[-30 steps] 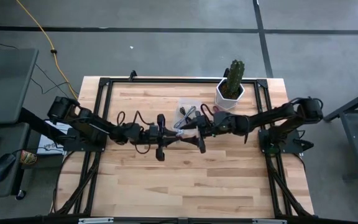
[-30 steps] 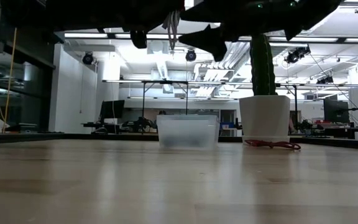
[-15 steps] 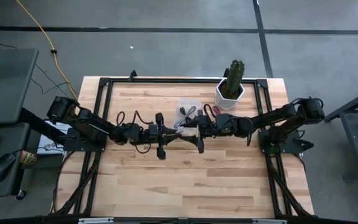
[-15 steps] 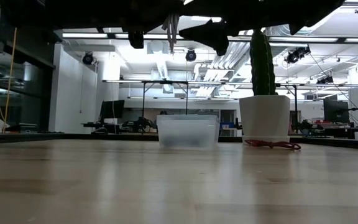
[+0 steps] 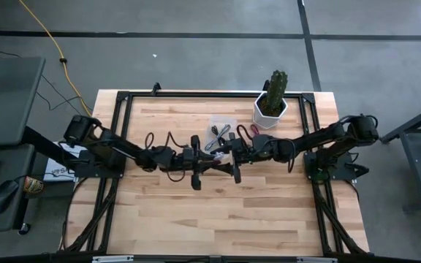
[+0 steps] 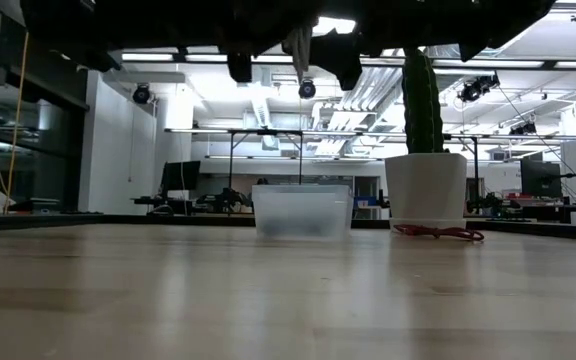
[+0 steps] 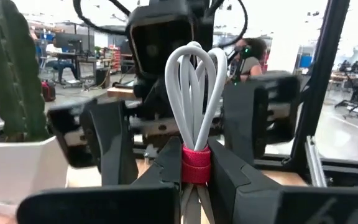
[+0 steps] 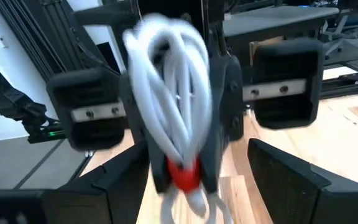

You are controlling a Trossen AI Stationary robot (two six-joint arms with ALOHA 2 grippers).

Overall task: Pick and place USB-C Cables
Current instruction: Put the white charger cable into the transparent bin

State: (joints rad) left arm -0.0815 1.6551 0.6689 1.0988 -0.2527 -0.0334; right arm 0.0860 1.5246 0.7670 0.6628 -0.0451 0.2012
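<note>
My left gripper [image 7: 196,167] is shut on the whitish USB-C cable [image 7: 194,93], a small bundle with a red band, held high over the table's middle [image 5: 212,155]. My right gripper [image 8: 201,167] faces it from the right, open, with a finger on either side of the white loops [image 8: 169,87]; no touch shows. The dark red cable [image 6: 438,232] lies on the table by the cactus pot. Other cables lie in the clear box [image 5: 221,131]. My left gripper pinches the whitish cable at its red band [image 7: 195,163] between its two fingers [image 7: 166,168], coming from the table's left. The loops stick out past the fingertips toward the right gripper. The bundle is lifted clear of the table [image 6: 299,50].
A white pot with a cactus [image 5: 271,106] stands at the far right. The clear box [image 6: 301,210] sits beside it near the far edge. Bare wood stretches across the near half of the table [image 5: 218,219]. Black frame rails run along the table's edges.
My left gripper has carried the whitish cable toward the table's right, closer to the right gripper. The white loops now stand between the right gripper's open fingers. The cable has stayed lifted the whole time.
</note>
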